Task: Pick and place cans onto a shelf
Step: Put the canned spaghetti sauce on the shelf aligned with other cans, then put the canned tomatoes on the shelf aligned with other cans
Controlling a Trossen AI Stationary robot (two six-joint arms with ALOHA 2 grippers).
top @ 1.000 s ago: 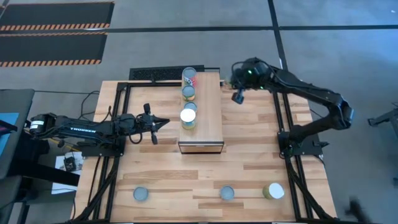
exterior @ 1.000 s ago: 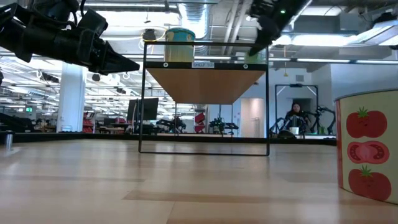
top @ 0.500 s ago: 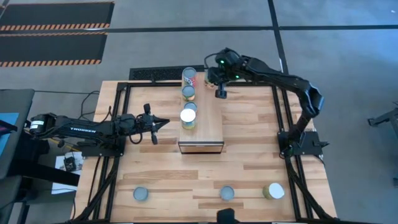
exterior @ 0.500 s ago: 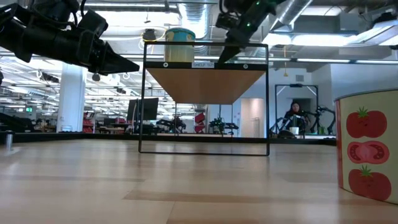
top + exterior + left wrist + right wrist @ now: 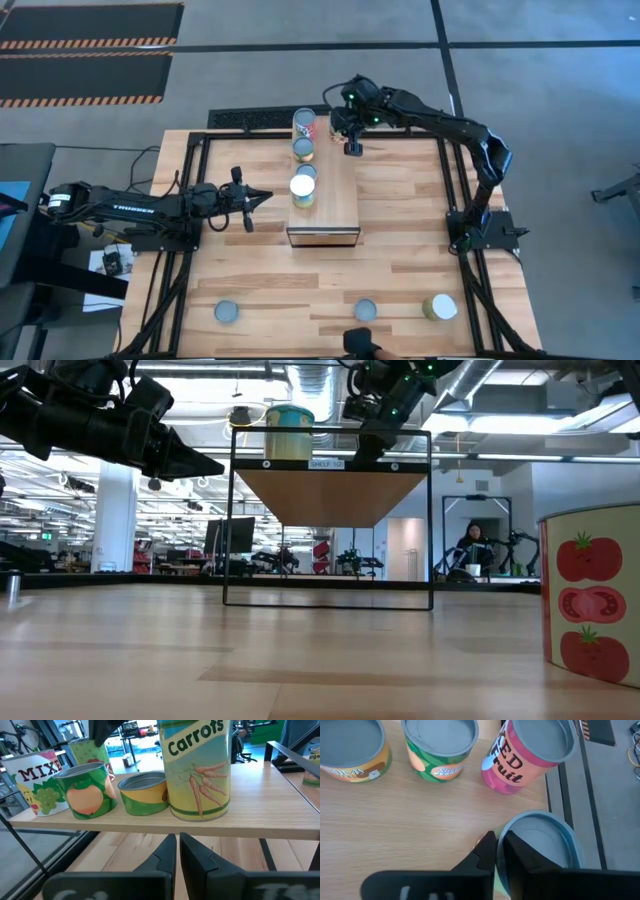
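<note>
Cans: four [image 5: 303,149] standing in a line along the left side of the shelf [image 5: 335,200], at the upper middle of the high view. Running from the pink mixed-fruit can [image 5: 304,124] at the top end, through a green peach can [image 5: 87,790] and a short yellow one [image 5: 145,794], down to the tall white-topped carrots can [image 5: 302,186].

Standing beside the mixed-fruit can at the top end, a fifth, grey-topped can [image 5: 540,845], mostly hidden in the high view under the right hand [image 5: 352,148]. Hovering over the shelf's upper right corner, that hand. Showing its two fingers [image 5: 485,852] drawn together with barely a sliver between and gripping nothing in the right wrist view. Running between the fingers, the rim of the grey-topped can, with one finger outside it and the other over the can's inside; touching or not, cannot tell.

Hanging to the left of the shelf, well apart from it and level with the carrots can, the left hand [image 5: 262,196]. Pointing at the shelf with its fingers [image 5: 162,855] pressed nearly together and holding nothing.

Standing along the bottom of the high view on the surface [image 5: 400,260], three more cans: one at lower left [image 5: 227,312], one at the middle [image 5: 365,310], and a white-topped tomato can [image 5: 440,307] at lower right, all far from both hands.
</note>
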